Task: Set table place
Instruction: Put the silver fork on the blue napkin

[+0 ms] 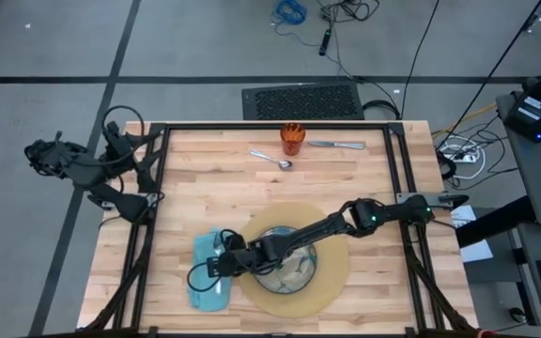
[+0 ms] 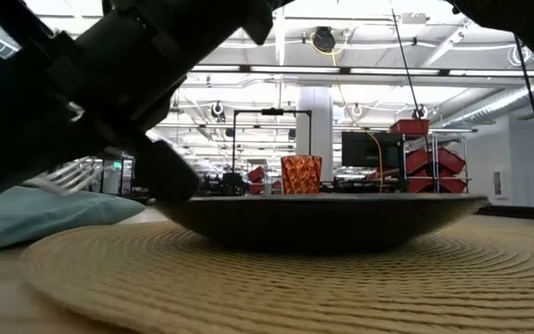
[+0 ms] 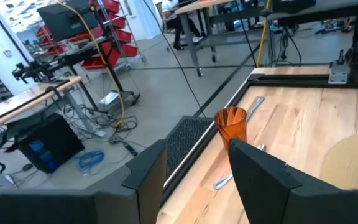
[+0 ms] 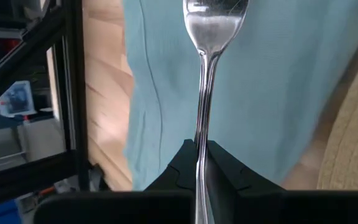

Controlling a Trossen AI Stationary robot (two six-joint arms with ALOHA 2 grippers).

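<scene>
One fork point(image 4: 205, 93) | right pincer point(image 4: 201, 163) gripping it | above napkin point(image 4: 278, 93)

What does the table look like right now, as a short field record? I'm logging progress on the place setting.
right claw: shut on fork, over napkin
left claw: open, parked off the table's left edge
plate: on placemat
cup: far edge of table
spoon: near cup
knife: right of cup

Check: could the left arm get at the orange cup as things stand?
Probably yes: the left gripper waits open at the table's left edge, and bare wood lies between it and the orange cup; only the spoon and knife lie nearby.
</scene>
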